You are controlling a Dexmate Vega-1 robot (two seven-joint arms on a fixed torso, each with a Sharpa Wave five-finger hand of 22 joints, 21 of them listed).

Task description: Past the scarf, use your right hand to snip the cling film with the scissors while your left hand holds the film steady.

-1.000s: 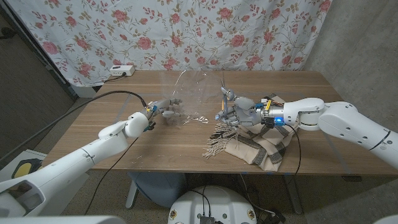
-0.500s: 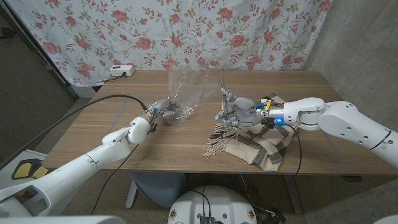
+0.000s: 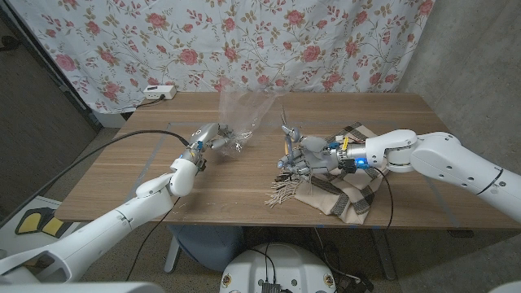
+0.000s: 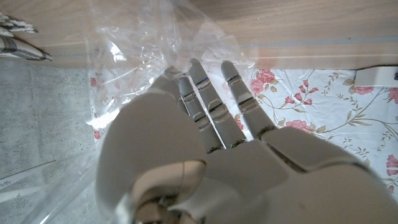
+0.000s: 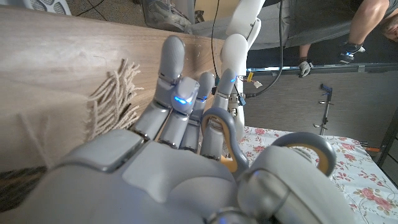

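So far both grasps look done: the left hand (image 3: 210,136) pinches the cling film (image 3: 241,114) and holds it up above the table (image 3: 122,175), and the right hand (image 3: 307,154) grips the scissors (image 3: 289,134) over the scarf (image 3: 335,189). I judge the cut itself not yet made, because the blades stand near the film but apart from it.

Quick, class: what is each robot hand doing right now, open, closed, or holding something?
Left hand: holding the cling film.
Right hand: holding the scissors.
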